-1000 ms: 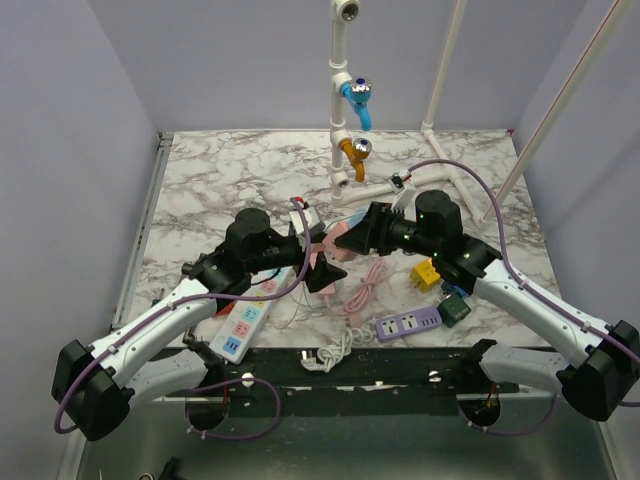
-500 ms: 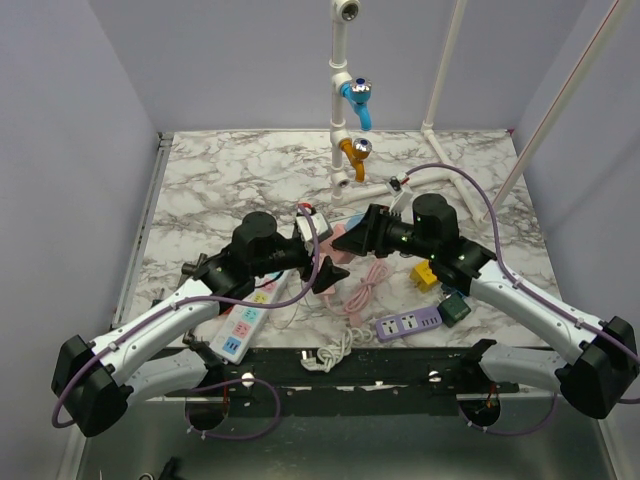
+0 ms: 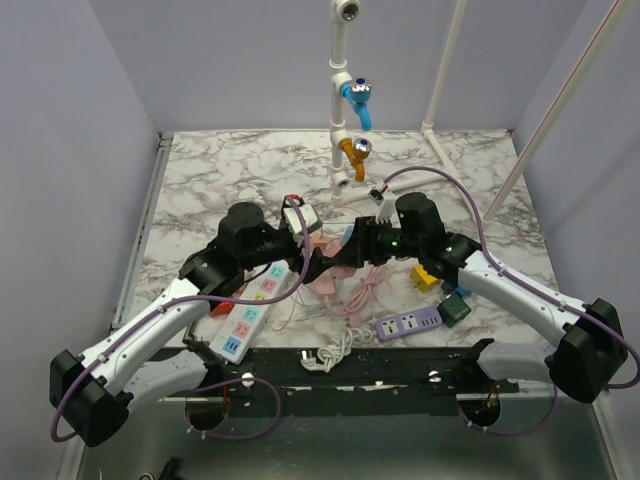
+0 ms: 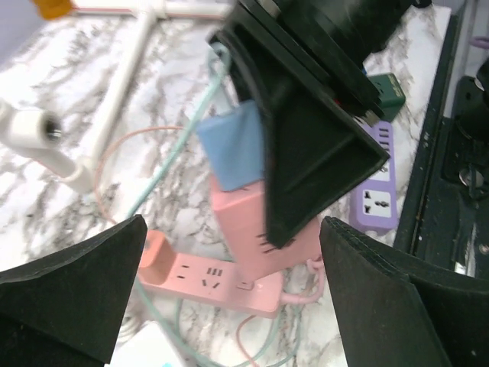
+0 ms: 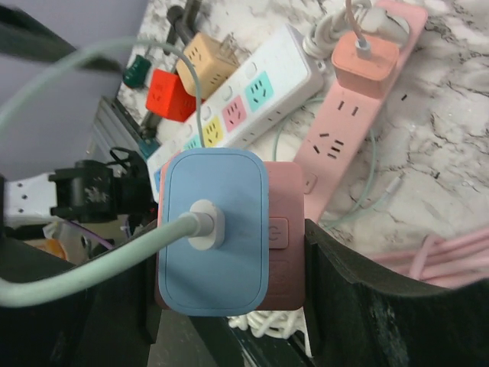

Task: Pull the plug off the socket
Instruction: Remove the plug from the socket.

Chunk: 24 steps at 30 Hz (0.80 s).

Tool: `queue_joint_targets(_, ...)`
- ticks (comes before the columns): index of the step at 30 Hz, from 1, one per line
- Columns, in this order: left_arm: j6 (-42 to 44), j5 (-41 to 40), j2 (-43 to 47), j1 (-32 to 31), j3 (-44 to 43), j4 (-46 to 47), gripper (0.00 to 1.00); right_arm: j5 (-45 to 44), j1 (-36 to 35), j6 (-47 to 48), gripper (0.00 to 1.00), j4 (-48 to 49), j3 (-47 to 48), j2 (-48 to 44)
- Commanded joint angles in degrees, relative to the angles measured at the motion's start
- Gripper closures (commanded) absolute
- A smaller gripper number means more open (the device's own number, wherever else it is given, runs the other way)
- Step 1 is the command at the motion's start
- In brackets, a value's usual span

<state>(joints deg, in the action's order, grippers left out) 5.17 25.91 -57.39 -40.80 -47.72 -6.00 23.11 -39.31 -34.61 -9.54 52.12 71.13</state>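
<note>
Above the marble table [image 3: 230, 170], right gripper [image 5: 229, 252] clamps the pink socket [image 5: 284, 229] bearing blue plug [image 5: 214, 229]; left gripper [image 4: 231, 252] gapes.

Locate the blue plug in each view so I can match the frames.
Top external: mostly hidden under the right hand, mid-table.
Left wrist: plug upper centre, above a pink block, partly behind the right hand.
Right wrist: plug dead centre, clamped in the hand, cord toward the camera.
Shared landmark: pink strip.
</note>
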Motion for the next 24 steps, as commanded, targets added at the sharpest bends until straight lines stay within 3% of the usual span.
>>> queue_joint_targets(1, 1.42, 4.32, 3.45, 4.06, -2.91, -3.97, 0.02, 4.39, -0.11, 8.24, 0.99, -3.33, -1.26, -1.59)
queue_joint_targets(5, 1.10, 9.86, 3.61, 5.38, -3.41, -4.01, 0.01, 4.12, -0.15, 12.52, 0.99, -6.57, 0.62, -1.80)
queue_joint_targets(10, 3.33, 8.89, 4.20, 5.81, -4.73, -6.81, 0.01, -9.50, -0.15, 15.88, 0.99, -25.69, 9.77, 8.79)
queue_joint_targets(14, 3.97, 9.08, 5.32, 6.32, -4.53, -7.03, 0.02, -18.69, -0.99, 15.32, 0.99, -35.60, 12.63, 16.17)
queue_joint_targets(24, 4.43, 9.88, 7.02, 6.52, -3.65, -7.81, 0.01, -28.18, -3.02, 18.04, 0.99, -36.86, 24.32, 30.75)
